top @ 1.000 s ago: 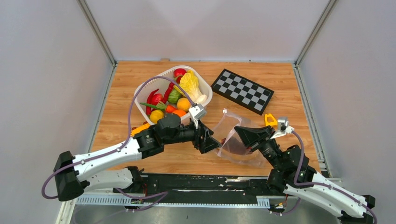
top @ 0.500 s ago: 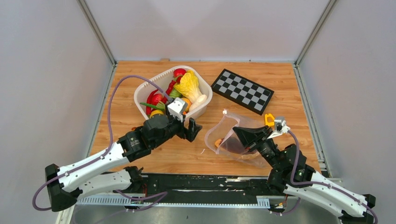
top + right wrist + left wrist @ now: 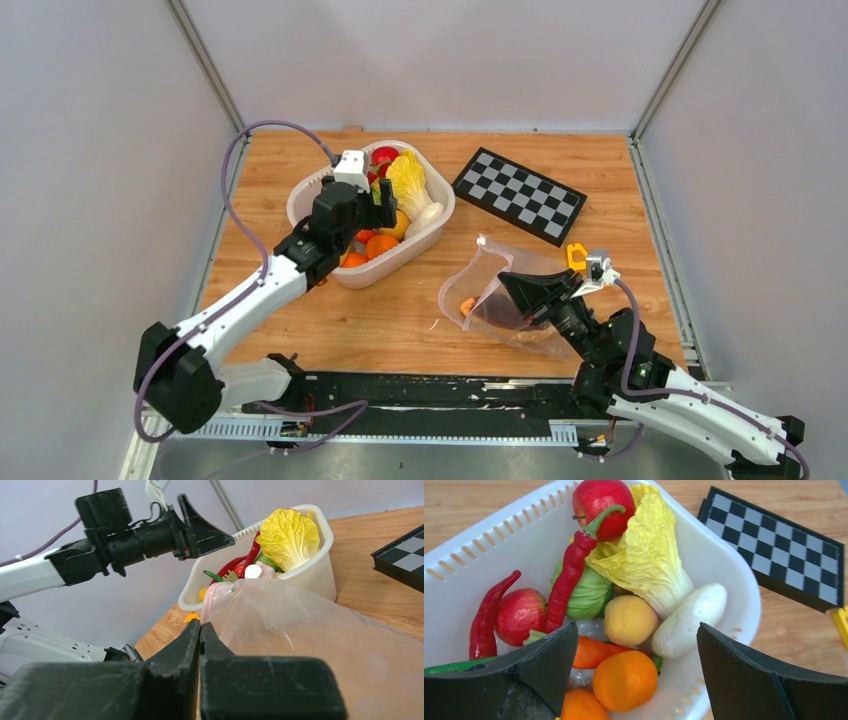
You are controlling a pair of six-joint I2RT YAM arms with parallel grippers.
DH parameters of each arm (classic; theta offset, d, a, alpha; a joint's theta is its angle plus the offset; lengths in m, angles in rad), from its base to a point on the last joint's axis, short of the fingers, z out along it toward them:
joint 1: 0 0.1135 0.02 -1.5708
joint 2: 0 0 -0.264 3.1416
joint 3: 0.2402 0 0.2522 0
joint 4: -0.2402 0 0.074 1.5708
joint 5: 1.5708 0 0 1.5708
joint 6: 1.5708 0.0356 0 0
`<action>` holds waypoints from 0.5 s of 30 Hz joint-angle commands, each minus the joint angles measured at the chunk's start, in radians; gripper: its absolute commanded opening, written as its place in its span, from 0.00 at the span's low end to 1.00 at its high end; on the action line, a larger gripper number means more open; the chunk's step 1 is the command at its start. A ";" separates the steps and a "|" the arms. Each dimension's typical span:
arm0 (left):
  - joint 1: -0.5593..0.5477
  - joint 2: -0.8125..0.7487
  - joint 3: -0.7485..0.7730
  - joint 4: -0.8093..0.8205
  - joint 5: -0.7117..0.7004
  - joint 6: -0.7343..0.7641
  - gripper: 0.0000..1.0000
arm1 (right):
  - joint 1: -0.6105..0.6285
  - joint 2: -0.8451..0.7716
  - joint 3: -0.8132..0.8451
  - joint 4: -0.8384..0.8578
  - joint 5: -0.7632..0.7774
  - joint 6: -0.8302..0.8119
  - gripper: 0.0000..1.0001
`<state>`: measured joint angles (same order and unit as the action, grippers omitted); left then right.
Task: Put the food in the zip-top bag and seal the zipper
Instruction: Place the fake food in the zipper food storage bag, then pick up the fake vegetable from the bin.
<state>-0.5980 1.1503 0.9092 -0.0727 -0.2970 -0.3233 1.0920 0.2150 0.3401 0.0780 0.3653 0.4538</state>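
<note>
The wooden table (image 3: 400, 325) bears a white basket (image 3: 388, 270), checkerboard (image 3: 520, 195), zip-top bag (image 3: 478, 272) and yellow toy (image 3: 577, 256).

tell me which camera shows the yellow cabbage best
Left wrist view: the cabbage fills the middle, close, leaves and white stalk clear. The top view shows it small in the basket. The right wrist view shows only its leafy top above the rim.

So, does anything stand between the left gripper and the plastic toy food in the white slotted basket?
Nothing visible does. The left gripper hovers open above the white plastic basket, and the round orange toy fruit and the round yellow toy fruit lie uncovered below its jaws.
</note>
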 commanded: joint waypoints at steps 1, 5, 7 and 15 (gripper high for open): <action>0.046 0.115 0.030 0.172 0.027 -0.083 0.93 | 0.005 -0.010 0.025 0.001 -0.006 -0.002 0.00; 0.056 0.232 0.078 0.242 0.030 -0.111 0.92 | 0.006 -0.034 0.034 -0.024 0.003 -0.010 0.00; 0.059 0.289 0.093 0.283 0.013 -0.116 0.92 | 0.006 -0.048 0.037 -0.032 0.008 -0.016 0.00; 0.068 0.469 0.132 0.375 -0.030 -0.162 0.88 | 0.006 -0.082 0.041 -0.051 0.014 -0.022 0.00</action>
<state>-0.5385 1.5818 1.0122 0.1852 -0.2771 -0.4419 1.0920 0.1520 0.3412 0.0254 0.3679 0.4480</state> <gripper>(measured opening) 0.892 0.013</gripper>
